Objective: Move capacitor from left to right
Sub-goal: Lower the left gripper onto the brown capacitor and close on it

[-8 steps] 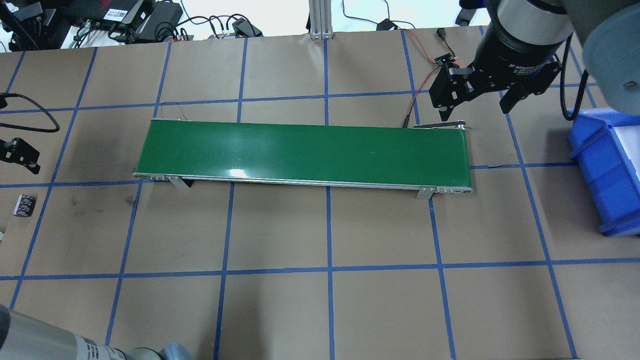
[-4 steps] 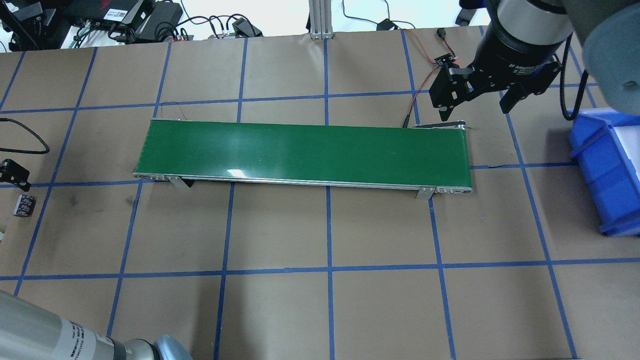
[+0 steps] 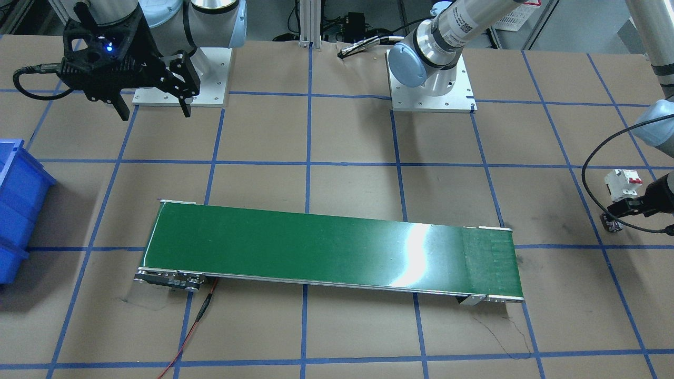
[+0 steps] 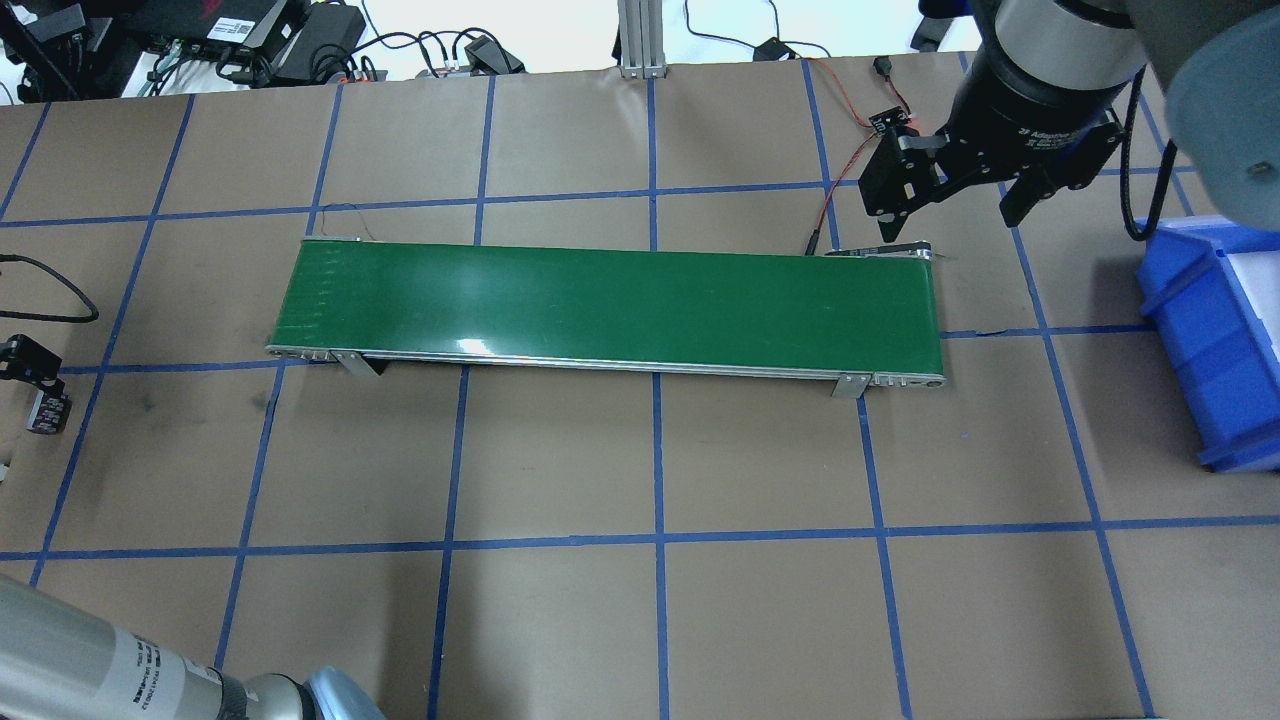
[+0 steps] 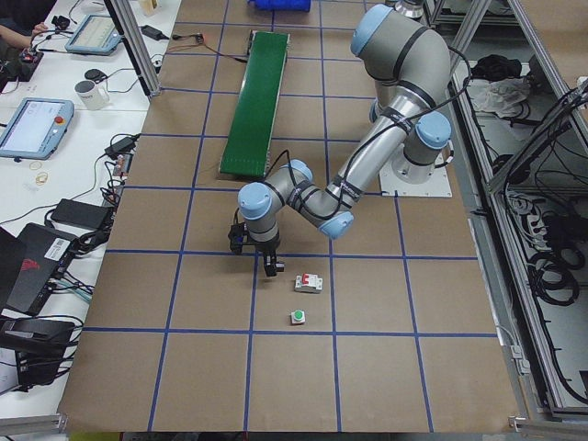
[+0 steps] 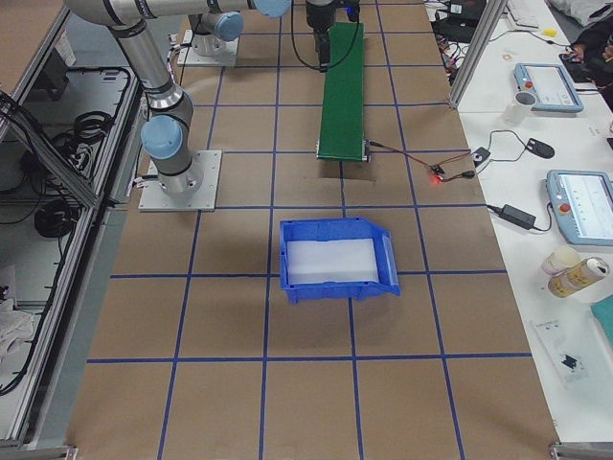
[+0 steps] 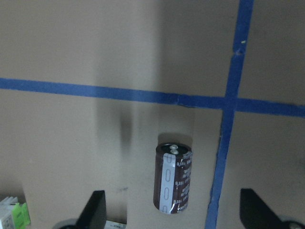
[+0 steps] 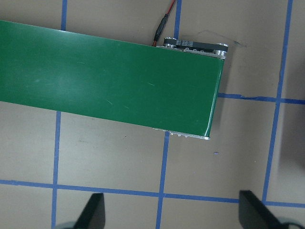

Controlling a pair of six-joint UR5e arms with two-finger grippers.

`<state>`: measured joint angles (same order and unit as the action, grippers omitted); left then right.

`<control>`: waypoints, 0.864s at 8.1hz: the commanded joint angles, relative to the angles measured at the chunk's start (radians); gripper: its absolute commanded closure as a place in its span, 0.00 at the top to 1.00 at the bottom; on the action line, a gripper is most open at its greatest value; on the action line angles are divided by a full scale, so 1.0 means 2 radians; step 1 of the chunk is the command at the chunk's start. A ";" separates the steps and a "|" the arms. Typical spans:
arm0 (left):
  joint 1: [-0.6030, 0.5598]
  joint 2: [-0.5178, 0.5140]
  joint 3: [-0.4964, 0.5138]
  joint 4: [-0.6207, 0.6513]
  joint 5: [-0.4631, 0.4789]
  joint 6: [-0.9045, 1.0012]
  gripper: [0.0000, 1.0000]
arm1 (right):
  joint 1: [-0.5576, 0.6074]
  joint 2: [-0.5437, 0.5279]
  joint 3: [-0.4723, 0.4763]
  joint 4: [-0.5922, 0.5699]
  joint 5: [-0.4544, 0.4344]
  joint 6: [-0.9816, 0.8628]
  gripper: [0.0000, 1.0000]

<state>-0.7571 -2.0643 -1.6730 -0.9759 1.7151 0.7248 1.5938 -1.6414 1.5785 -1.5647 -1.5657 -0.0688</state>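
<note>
Brown and flat like paper, the surface (image 4: 640, 620) has blue tape lines that make big squares. The job has hardly begun, I think. The capacitor (image 7: 173, 177) lies on its side on the robot's left part of the surface, near a tape cross and far from the right side. The left hand (image 7: 174, 217) hangs over it with its fingers spread wide, one on each side, not touching it. It has yet to pinch it, lift it and carry it over. The right hand (image 4: 950, 225) is spread too and holds nothing, above the far end of the long green belt (image 4: 610, 305). The capacitor is a short round can, dark brown and shiny, with a silvery stripe. The belt looks smooth and glossy with thin metal edges.
</note>
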 commanded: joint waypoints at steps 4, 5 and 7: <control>0.000 -0.015 0.003 0.000 -0.021 0.020 1.00 | 0.001 0.000 0.000 0.000 0.000 0.000 1.00; 0.000 -0.016 0.002 0.000 -0.021 0.022 1.00 | 0.000 0.000 0.001 0.000 0.000 0.000 1.00; 0.000 -0.020 0.002 0.000 -0.021 0.023 1.00 | 0.001 -0.002 0.003 0.000 0.001 0.001 1.00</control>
<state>-0.7563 -2.0977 -1.6696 -0.9756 1.6756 0.7659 1.5950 -1.6423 1.5820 -1.5646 -1.5655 -0.0683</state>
